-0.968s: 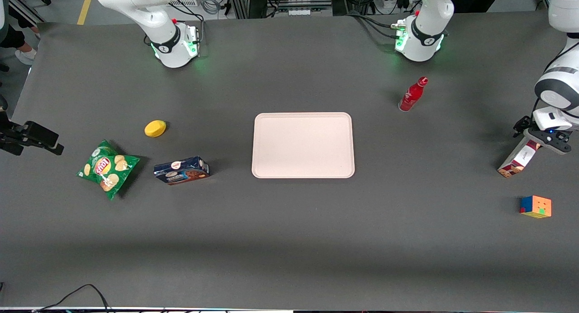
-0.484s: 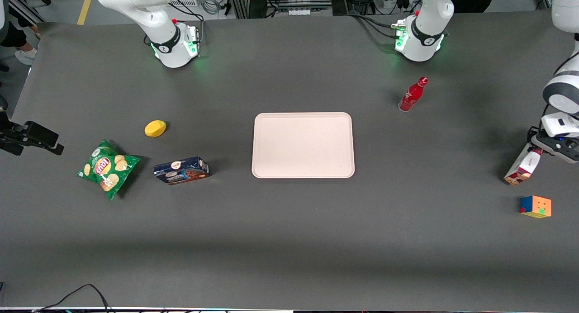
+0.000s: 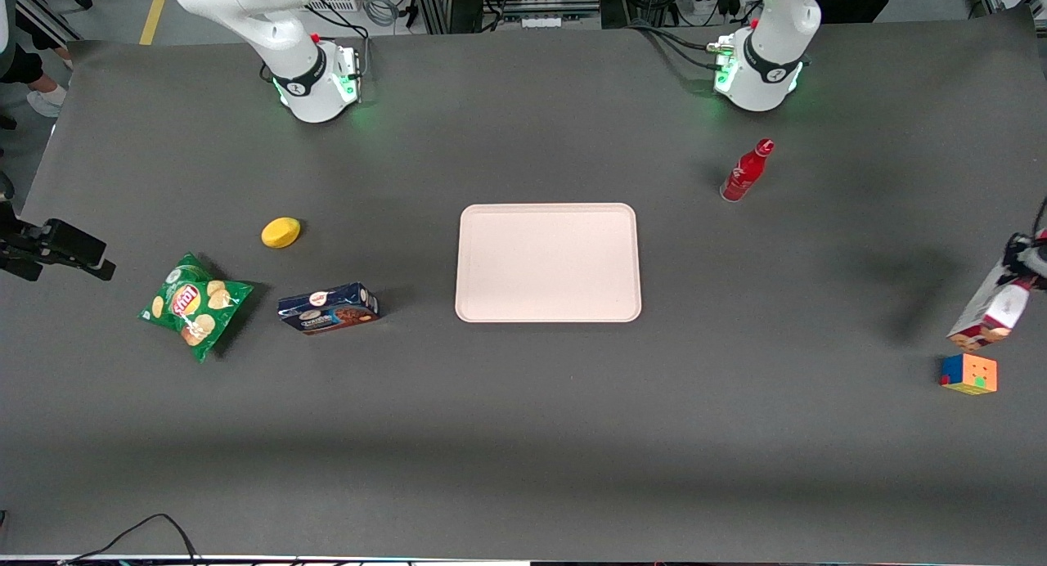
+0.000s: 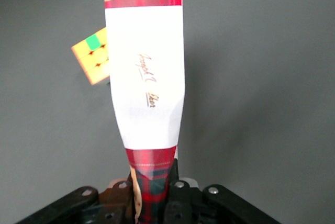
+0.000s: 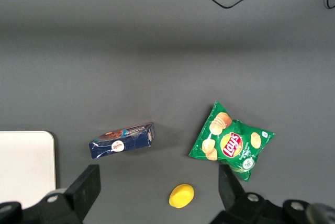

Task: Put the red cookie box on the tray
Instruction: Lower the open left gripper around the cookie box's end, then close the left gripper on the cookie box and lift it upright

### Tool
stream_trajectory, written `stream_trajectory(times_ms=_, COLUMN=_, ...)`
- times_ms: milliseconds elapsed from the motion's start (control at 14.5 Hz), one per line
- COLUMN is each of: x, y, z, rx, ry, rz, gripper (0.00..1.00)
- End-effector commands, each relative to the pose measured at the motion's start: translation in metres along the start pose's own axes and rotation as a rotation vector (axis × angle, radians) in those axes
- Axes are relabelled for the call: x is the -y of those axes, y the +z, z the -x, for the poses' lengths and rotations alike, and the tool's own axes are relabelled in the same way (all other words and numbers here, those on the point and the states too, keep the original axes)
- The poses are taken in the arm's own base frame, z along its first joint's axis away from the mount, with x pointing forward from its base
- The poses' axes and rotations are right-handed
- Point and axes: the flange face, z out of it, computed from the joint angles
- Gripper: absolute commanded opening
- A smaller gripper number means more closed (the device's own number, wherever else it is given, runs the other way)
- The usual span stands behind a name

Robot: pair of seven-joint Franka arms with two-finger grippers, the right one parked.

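From the front, your tool (image 3: 1027, 265) carries the red cookie box (image 3: 990, 308) at the working arm's end of the desk, above the cube (image 3: 969, 374) and well apart from the tray (image 3: 548, 312). At the wrist, the tool is clenched on one end of the box (carry step); next, swing it over the tray.

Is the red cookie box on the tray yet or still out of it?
Out. The tray is bare, and the red cookie box hangs tilted from the end effector, shut on it, at the working arm's end of the table.
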Motion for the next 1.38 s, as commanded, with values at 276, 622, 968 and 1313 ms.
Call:
stream_trajectory(times_ms=276, x=0.020, y=-0.180, z=-0.034, rx=0.147, ry=-0.034, rz=0.037, gripper=0.10)
stream_trajectory(times_ms=622, x=-0.002, y=-0.199, z=-0.065, rx=0.164, ry=-0.129, rz=0.085, gripper=0.10)
stream_trajectory(times_ms=968, x=-0.079, y=-0.219, z=-0.158, rx=0.213, ry=-0.339, rz=0.134, gripper=0.10)
stream_trajectory(times_ms=1313, x=-0.165, y=-0.225, z=-0.247, rx=0.253, ry=-0.522, rz=0.143, gripper=0.10)
